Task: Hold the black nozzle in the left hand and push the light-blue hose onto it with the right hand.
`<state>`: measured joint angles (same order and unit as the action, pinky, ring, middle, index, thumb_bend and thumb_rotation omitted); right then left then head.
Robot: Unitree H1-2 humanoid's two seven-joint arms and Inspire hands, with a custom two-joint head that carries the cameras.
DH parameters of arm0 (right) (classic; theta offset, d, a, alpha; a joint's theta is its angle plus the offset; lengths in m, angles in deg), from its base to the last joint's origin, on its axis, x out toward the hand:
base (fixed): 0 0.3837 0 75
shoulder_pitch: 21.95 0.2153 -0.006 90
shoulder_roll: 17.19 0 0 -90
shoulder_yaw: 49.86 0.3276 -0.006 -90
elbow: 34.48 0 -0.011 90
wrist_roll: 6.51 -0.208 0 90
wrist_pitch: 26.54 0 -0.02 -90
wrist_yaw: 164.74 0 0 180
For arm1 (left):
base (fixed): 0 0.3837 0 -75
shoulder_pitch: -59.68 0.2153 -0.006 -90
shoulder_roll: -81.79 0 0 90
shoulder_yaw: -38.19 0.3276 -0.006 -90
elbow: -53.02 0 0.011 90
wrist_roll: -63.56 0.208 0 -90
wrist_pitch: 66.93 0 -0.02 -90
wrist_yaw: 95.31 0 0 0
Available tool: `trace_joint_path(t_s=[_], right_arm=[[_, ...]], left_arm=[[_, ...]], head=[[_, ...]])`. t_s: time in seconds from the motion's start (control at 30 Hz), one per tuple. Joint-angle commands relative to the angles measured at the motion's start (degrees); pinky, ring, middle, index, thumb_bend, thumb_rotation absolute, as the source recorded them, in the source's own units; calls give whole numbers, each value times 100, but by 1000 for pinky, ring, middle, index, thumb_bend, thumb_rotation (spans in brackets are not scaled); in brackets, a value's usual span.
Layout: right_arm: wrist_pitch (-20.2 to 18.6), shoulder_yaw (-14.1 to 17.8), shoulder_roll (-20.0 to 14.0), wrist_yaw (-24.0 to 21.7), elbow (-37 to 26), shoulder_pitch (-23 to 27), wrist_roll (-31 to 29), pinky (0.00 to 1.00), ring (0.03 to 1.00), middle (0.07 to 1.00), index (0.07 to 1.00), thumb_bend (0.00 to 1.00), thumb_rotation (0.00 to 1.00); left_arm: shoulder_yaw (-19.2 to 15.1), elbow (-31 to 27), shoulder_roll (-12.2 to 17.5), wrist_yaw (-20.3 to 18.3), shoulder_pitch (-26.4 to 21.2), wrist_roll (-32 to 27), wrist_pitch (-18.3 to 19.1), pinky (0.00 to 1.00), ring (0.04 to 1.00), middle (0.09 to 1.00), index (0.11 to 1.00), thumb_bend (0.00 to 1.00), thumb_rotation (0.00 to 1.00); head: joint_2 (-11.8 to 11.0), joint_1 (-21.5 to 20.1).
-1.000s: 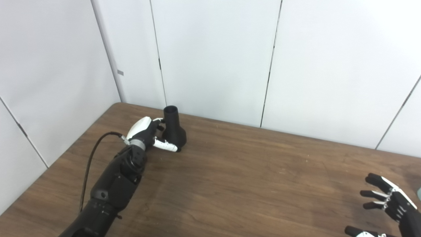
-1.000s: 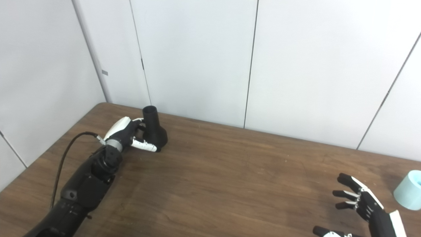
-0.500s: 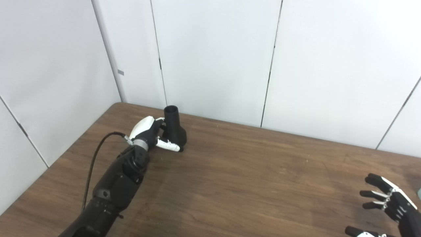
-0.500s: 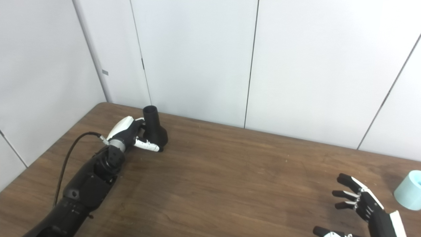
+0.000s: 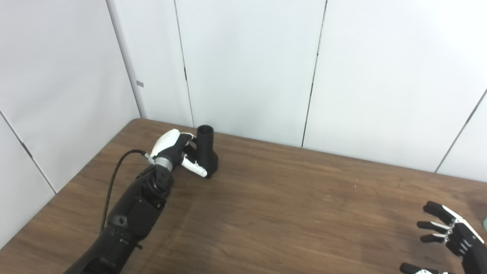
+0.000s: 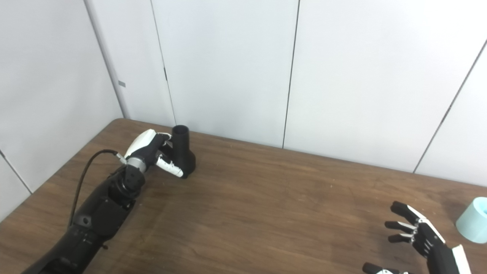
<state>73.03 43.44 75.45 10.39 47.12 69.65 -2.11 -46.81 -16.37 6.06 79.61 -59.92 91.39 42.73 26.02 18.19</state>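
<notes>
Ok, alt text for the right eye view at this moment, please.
The left hand is closing around a black nozzle standing upright near the far left corner of a brown wooden table. At the right edge, the right hand is open, fingers spread, beside a light-blue hose on the table, not touching it.

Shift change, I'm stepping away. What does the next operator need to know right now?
Left robot hand: closing around the black nozzle, which stands upright on the table near the far left corner.
Right robot hand: open, empty, fingers spread, just short of the light-blue hose at the right edge.
Under way: grasping the nozzle.
Left: lift the nozzle, grasp the hose, push it on.
</notes>
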Motion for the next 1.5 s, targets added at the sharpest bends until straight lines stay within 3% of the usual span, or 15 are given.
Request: trace_joint_path(t_s=[0.0, 0.57, 0.93, 1.1, 1.27, 1.47], right_arm=[[100, 52, -75, 25, -250, 95, -19, 576, 699, 824, 815, 774, 81], [22, 39, -97, 19, -290, 93, 3, 590, 701, 828, 819, 772, 87], [-105, 3, -17, 35, -339, 121, 11, 584, 695, 821, 810, 786, 101], [-362, -35, 55, 54, -527, 135, 117, 583, 694, 818, 808, 792, 130], [-852, -69, 136, 66, -899, 101, 316, 600, 704, 824, 815, 771, 111], [-906, -110, 232, 147, -951, 147, 528, 598, 703, 825, 817, 748, 92]], left_arm=[[63, 11, 49, 5, -125, -21, -145, 1000, 578, 474, 503, 544, 6], [234, 152, -14, 386, 59, 87, -583, 1000, 642, 509, 468, 524, 0], [698, -436, -247, -61, 221, -19, -892, 1000, 660, 491, 482, 526, 0], [947, -795, -384, -314, 287, -80, -1036, 1000, 648, 491, 483, 526, 0], [1203, -987, -549, -552, 331, -141, -1404, 1000, 649, 487, 483, 526, 0], [1479, -1085, -724, -743, 341, -169, -1844, 1000, 631, 488, 482, 526, 0]], head=[[2, 3], [94, -76], [285, -566], [351, -740], [451, -1015], [525, -1268]])
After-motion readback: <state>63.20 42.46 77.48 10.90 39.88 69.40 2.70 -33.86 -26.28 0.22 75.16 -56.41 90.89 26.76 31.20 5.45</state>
